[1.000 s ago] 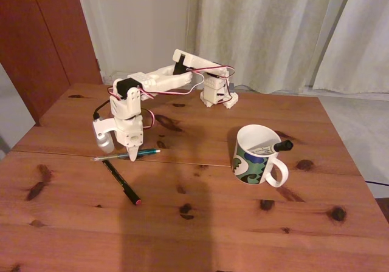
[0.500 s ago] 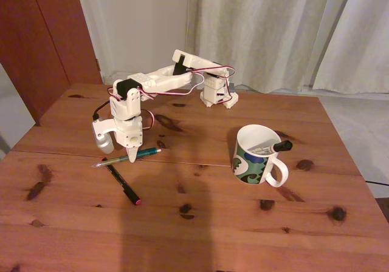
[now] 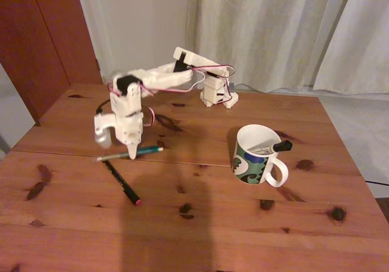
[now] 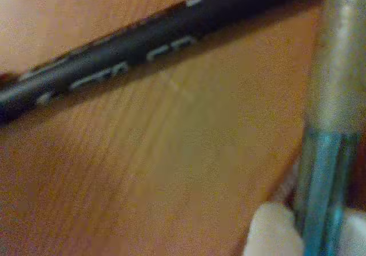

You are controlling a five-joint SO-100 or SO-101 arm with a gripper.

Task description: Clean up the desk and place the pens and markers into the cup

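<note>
Dim warm light, grainy fixed view, blurred wrist view.

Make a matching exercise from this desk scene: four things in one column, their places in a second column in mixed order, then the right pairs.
Things:
1. white marker
2. teal pen
3. black pen
4. cup

Places:
A. lying flat on the desk, red tip toward the camera
B. standing on the desk, right of the arm in the fixed view
C. at the gripper's fingers
D. inside the cup, black cap over the rim

Pairs: 1-D, 2-C, 3-A, 4-B
</note>
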